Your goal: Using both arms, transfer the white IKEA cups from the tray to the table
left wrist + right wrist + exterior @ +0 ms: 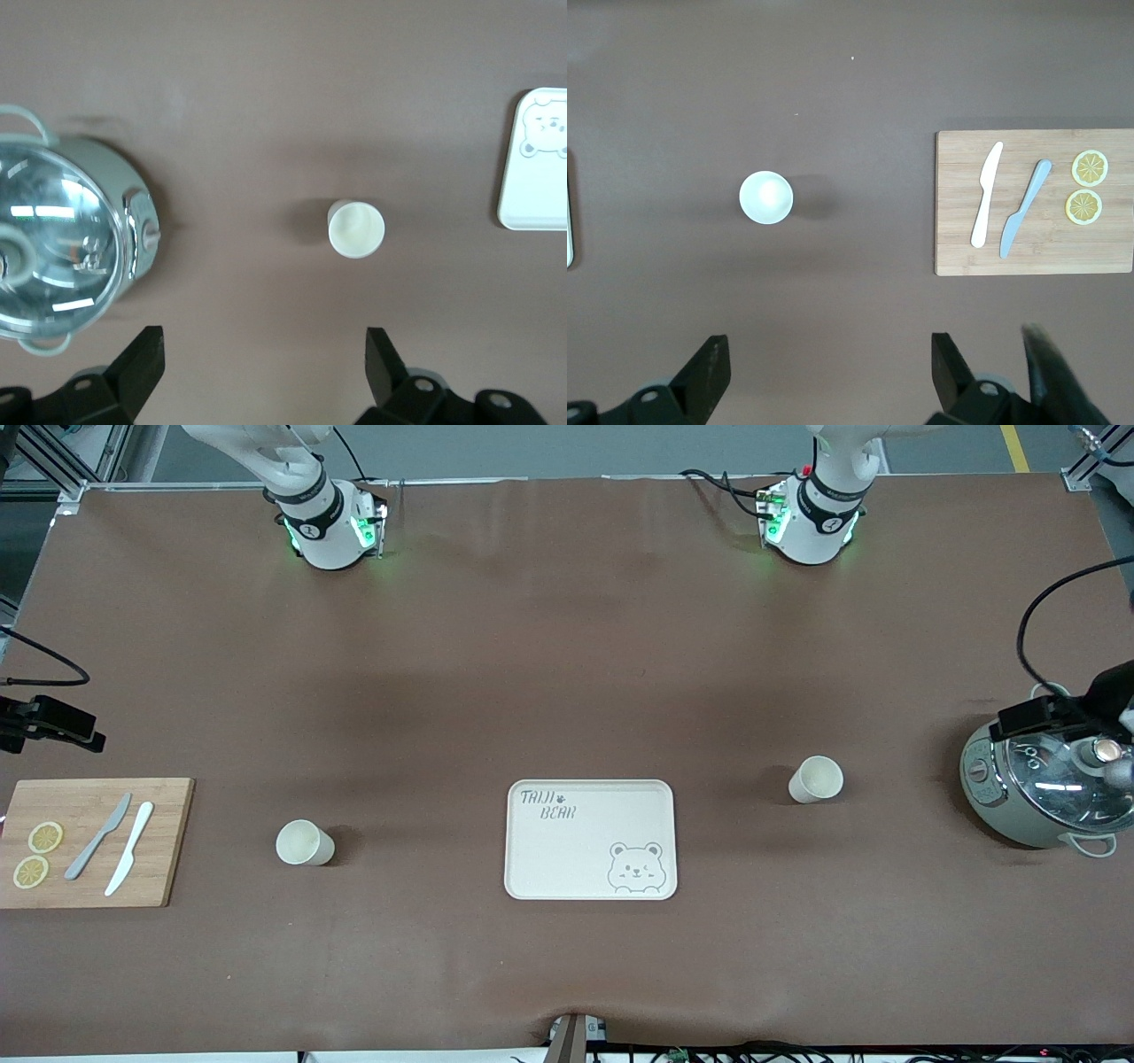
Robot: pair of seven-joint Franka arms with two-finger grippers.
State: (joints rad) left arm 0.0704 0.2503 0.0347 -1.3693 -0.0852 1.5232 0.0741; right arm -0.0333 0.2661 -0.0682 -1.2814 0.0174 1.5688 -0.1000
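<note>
Two white cups stand upright on the brown table, one on each side of the bear-printed tray [576,859]. One cup [816,779] [356,228] is toward the left arm's end, the other cup [305,842] [766,197] toward the right arm's end. My left gripper [266,354] [1032,717] hangs high over the table by the pot, open and holding nothing, well apart from its cup. Also high, my right gripper [831,359] [66,726] hangs near the cutting board, open and holding nothing, with its cup some way off.
A grey-green pot [1036,806] [133,221] with a glass lid stands at the left arm's end. At the right arm's end lies a wooden cutting board [168,824] [957,212] with two knives [97,837] and two lemon slices [45,837]. The tray's edge [536,177] shows in the left wrist view.
</note>
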